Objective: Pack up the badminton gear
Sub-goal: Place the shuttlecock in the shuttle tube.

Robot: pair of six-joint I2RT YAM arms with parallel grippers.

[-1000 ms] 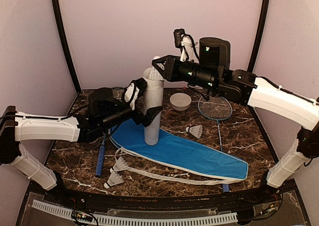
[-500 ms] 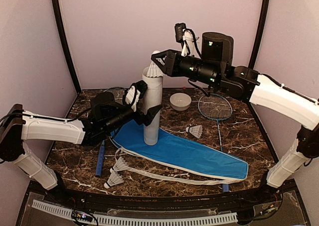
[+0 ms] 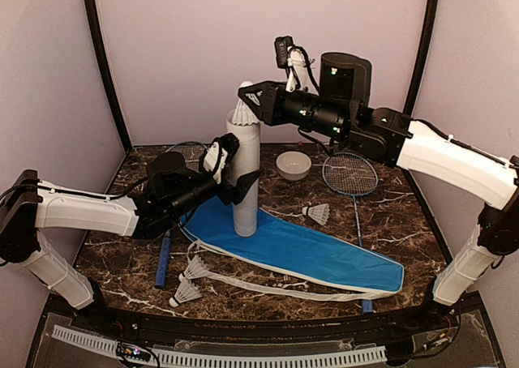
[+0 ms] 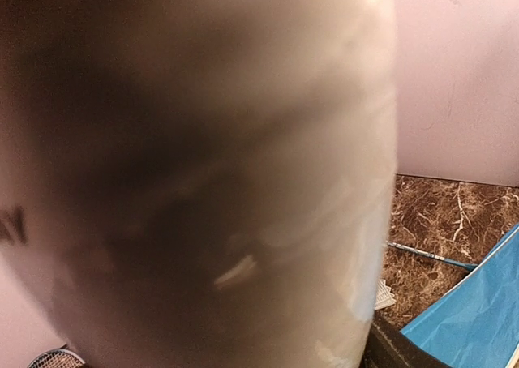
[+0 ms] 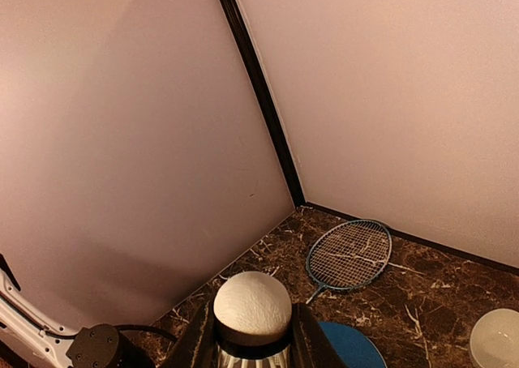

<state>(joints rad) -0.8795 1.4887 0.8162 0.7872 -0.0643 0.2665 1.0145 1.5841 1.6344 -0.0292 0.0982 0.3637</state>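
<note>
**A:** Count it for me, left to right. Rackets?

**B:** Two. The left racket (image 3: 165,258) lies under the left arm, its head beyond the left gripper (image 3: 233,168) and its blue handle nearer than it. The right racket (image 3: 350,175) lies low and to the right of the right gripper (image 3: 247,100).

**A:** Shuttlecocks?

**B:** Four. The near shuttlecock (image 3: 186,292) and the second shuttlecock (image 3: 195,267) lie close together on the table (image 3: 113,254), below the left jaws on the near side. The held shuttlecock (image 3: 244,115) is in the right jaws. The lone shuttlecock (image 3: 316,214) lies well below and right of them, just beside the right racket's shaft.

**A:** And the rest?

**B:** One tube (image 3: 245,210), one racket cover (image 3: 316,256) and one bowl (image 3: 293,165). The bowl is below the right arm.

**A:** Now the left jaws.

**B:** They are spread wide, with a finger on either side of the upright tube about halfway up. The tube's foot is on the left end of the cover. The wrist view is filled by the blurred tube, so I cannot tell whether the fingers press on it.

**A:** The right jaws?

**B:** Narrowed onto the held shuttlecock, with its round cork clamped between the fingers. The feathers point down, right at the tube's open top.
</note>
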